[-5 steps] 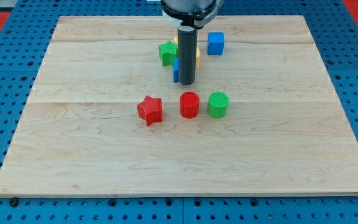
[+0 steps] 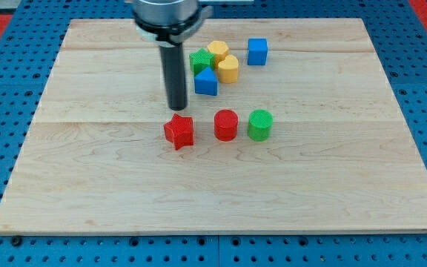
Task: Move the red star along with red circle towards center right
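Note:
The red star (image 2: pixel 179 131) lies near the board's middle, a little left of centre. The red circle (image 2: pixel 226 124) stands just to its right, with a gap between them. A green circle (image 2: pixel 259 124) stands right of the red circle. My tip (image 2: pixel 177 108) is just above the red star in the view, close to its upper edge; I cannot tell if it touches.
A cluster sits at the view's top centre: a green star (image 2: pixel 201 60), two yellow blocks (image 2: pixel 217 51) (image 2: pixel 228 69) and a blue triangular block (image 2: pixel 206 82). A blue cube (image 2: pixel 257 51) stands right of them. The wooden board (image 2: pixel 87 185) ends in blue pegboard all round.
My tip has moved to the view's left, from in front of the top cluster to just above the red star. No block has moved.

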### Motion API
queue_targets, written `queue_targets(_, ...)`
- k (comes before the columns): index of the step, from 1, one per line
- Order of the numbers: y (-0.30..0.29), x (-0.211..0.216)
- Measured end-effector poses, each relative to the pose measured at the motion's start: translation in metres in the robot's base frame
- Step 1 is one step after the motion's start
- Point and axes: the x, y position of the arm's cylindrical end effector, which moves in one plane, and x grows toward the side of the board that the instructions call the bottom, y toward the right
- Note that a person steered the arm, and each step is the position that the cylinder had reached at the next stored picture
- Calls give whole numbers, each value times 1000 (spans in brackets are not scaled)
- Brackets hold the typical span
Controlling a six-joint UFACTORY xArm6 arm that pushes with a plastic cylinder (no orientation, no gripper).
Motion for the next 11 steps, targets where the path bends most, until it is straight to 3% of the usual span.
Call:
queue_targets(1,-34,5)
queue_targets(3,-31,93)
queue_targets(5,-11,62)
queue_targets(9,105,49)
queue_targets(11,123,16)
